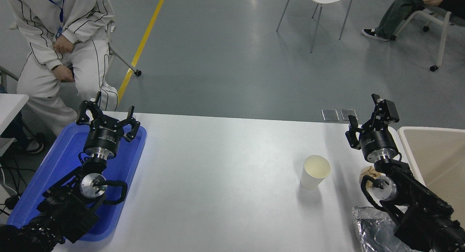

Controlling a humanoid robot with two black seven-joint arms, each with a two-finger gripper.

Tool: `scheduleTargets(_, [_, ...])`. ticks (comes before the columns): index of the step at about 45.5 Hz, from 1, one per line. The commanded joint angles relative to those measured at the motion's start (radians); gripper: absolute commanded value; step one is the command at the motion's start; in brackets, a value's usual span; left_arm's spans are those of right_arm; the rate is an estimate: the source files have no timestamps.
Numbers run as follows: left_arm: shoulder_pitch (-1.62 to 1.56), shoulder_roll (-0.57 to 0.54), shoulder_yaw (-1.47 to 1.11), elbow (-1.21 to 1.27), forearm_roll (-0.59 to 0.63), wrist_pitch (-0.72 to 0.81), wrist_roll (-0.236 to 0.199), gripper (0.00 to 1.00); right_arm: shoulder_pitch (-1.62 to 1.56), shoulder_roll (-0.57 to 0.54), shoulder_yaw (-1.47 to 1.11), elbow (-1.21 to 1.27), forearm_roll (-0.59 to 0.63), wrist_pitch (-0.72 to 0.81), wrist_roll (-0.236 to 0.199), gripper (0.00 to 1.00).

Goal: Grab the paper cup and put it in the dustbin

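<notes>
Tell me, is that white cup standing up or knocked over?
Upright: the paper cup stands on its base on the table, its open rim facing up.

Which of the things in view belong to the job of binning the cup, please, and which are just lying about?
Belong to the job:
paper cup, upright on the table
dustbin, at the right edge
right gripper, open

Just lying about:
blue tray, under the parked left arm
crumpled brown paper ball
silver foil bag

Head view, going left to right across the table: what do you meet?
Blue tray with the left claw over it → paper cup → right claw → dustbin.
</notes>
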Motion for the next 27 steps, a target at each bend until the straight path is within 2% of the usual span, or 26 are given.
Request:
scheduleTargets(1, [-0.002,0.001,0.0,0.0,0.0,0.001,0.0,1.0,-0.005,-0.002,0.0,-0.002,0.0,-0.001,0.0,1.0])
scheduleTargets(27, [0.0,0.001,0.0,0.0,0.0,-0.001,0.0,1.0,-0.005,-0.002,0.002,-0.004,0.0,-0.003,0.0,1.0])
